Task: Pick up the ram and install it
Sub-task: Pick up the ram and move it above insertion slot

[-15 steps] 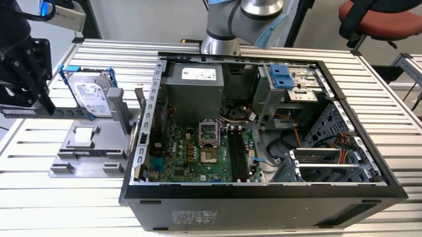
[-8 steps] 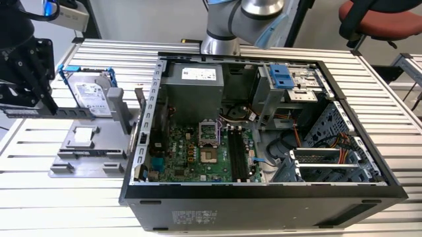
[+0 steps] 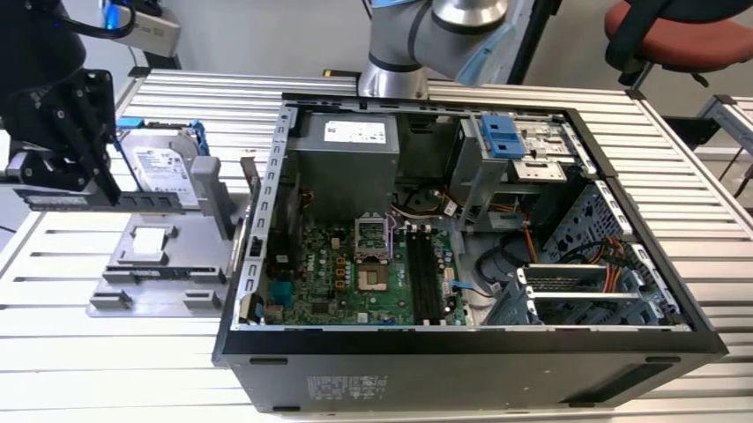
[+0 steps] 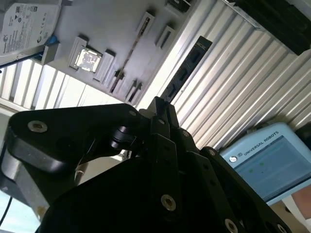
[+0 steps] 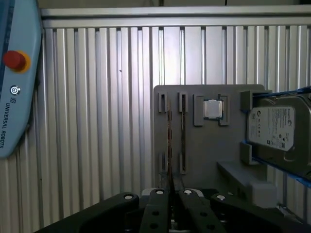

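Pinches the ram (image 3: 153, 201) between jaws drawn narrow, with the gripper (image 3: 108, 196) shut on the stick at about mid-length. Carries it level at the exterior view's left, in front of the drive (image 3: 159, 166) and above the grey tray (image 3: 123, 295). Shows edge-on in the first wrist view, as a thin dark line running out from the fingertips over the tray. Reaches out past the fingertips in the second wrist view, across the ribbed table (image 3: 706, 220) just beside the tray. Leaves a square white-topped chip (image 3: 147, 245) lying on the tray below the drive. Hangs well apart from the open case (image 3: 471, 339), with its green board (image 3: 335, 273) and dark slots (image 3: 421, 273) facing up. Has a blue-edged pendant (image 5: 14, 97) lying on the table, apart from the tray.
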`<action>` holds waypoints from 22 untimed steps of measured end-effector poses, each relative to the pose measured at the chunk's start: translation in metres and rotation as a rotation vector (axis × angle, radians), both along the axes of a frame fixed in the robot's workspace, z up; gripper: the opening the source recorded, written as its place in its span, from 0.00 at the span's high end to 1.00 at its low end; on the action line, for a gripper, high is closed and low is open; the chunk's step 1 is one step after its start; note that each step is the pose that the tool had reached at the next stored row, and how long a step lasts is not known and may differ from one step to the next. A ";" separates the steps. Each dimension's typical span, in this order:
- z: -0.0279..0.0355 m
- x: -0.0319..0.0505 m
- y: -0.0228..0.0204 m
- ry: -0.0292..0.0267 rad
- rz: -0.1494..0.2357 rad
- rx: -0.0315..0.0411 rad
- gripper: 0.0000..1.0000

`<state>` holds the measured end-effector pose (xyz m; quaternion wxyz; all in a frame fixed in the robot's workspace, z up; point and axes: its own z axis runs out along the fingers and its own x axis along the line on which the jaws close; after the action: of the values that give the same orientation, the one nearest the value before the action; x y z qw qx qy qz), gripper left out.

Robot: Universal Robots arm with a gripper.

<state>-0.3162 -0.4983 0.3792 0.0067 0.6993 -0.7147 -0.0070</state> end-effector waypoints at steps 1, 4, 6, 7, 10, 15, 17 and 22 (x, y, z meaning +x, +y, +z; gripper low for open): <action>0.0000 0.0016 0.0000 -0.0001 0.006 0.0000 1.00; 0.0000 0.0064 0.0000 0.0002 0.020 0.0000 1.00; 0.0000 0.0104 0.0000 0.0014 0.021 0.0000 1.00; 0.0000 0.0127 0.0000 0.0022 0.021 0.0000 1.00; 0.0000 0.0197 0.0000 0.0042 0.023 0.0000 1.00; 0.0000 0.0324 0.0000 0.0082 0.025 0.0000 1.00; 0.0000 0.0379 0.0000 0.0097 0.026 0.0001 1.00; 0.0000 0.0507 0.0000 0.0130 0.028 0.0001 1.00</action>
<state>-0.2655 -0.4983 0.3792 0.0114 0.7093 -0.7047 -0.0115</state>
